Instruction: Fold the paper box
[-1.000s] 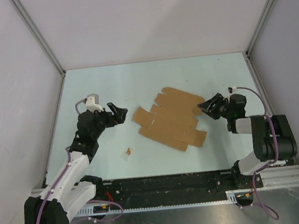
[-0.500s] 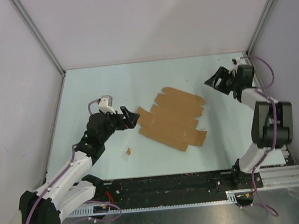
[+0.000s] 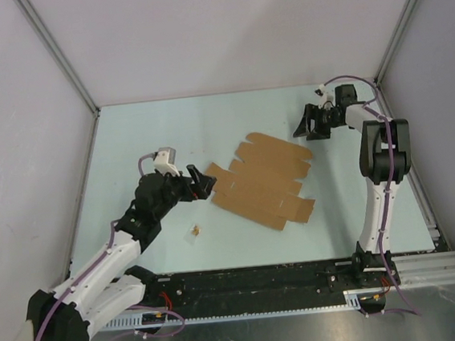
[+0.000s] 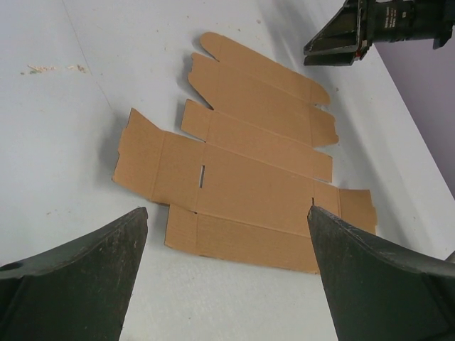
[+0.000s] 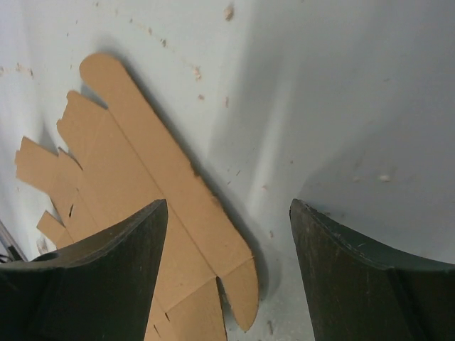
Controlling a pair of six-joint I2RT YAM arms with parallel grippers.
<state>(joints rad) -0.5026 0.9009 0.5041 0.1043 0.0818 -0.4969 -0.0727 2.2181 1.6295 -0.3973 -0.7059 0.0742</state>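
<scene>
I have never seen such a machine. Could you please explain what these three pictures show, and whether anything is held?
Two robot arms stand at the near edge of a pale blue table. One picture looks down from above; the other two come from cameras on the wrists, where the left arm's fingers and the right arm's fingers show as dark shapes at the bottom. Both pairs are open and hold nothing. A flat brown cardboard sheet with flaps lies unfolded in the middle. A tiny brown scrap lies nearer the arms' bases.
</scene>
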